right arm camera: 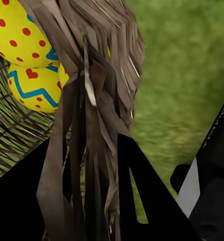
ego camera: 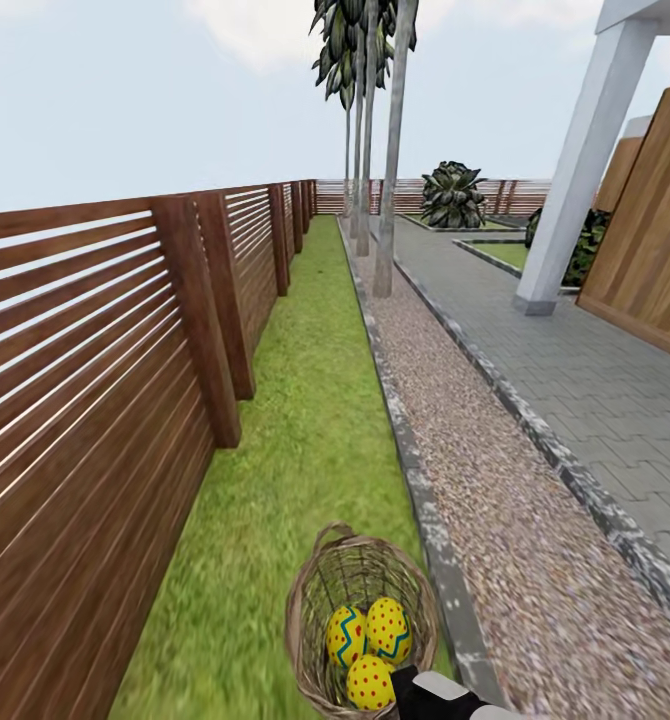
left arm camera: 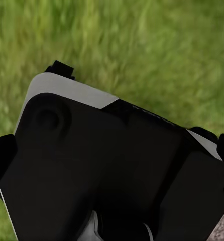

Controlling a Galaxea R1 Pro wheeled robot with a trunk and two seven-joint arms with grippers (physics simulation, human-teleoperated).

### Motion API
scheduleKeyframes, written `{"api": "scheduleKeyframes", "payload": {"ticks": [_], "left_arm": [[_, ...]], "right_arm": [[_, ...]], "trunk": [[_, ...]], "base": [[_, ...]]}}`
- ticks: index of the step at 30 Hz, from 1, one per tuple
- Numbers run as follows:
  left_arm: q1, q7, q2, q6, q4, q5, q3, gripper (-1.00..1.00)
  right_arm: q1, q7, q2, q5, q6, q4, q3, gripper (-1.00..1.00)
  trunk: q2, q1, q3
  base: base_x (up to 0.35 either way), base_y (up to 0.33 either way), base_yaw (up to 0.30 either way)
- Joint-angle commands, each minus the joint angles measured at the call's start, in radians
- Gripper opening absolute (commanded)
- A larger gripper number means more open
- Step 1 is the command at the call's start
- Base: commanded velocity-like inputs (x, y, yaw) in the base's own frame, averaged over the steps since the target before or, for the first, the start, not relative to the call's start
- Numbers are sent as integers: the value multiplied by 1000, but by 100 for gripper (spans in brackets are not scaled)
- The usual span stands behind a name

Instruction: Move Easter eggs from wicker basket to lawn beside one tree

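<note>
3 yellow red-dotted eggs with blue-green zigzags [ego camera: 370,648] lie in 1 round brown wicker basket [ego camera: 310,640] held above the green lawn strip [ego camera: 305,420].

The right claw [right arm camera: 97,201] is clamped on the basket's woven rim, 1 dark finger [right arm camera: 142,196] on the outer side, and the eggs lie just beyond it inside. The left claw is open and empty. 1 bare grey palm-like trunk [ego camera: 393,160] rises well ahead beside the gravel.

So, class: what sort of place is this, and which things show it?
Probably a house's garden: a strip of lawn beside a brown slatted fence, palm-like trees along a gravel strip, and grey paving beside a building.
</note>
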Motion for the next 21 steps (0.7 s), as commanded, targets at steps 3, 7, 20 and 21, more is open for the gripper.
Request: {"api": "scheduleKeyframes", "payload": {"ticks": [3, 7, 20, 21], "left_arm": [[-1, -3, 0, 2, 2, 11, 1, 100], [-1, -3, 0, 2, 2, 11, 1, 100], [-1, -3, 0, 2, 2, 11, 1, 100], [-1, -3, 0, 2, 2, 11, 1, 100]], "right_arm": [[-1, -1, 0, -5, -6, 1, 4, -100], [-1, -1, 0, -5, -8, 2, 4, -100], [-1, -1, 0, -5, -10, 3, 4, -100], [-1, -1, 0, -5, -10, 3, 4, -100]], "trunk": [[-2, 1, -2], [-2, 1, -2], [-2, 1, -2], [-2, 1, -2]], "base": [[325, 0, 1], [325, 0, 0], [325, 0, 0], [325, 0, 0]]}}
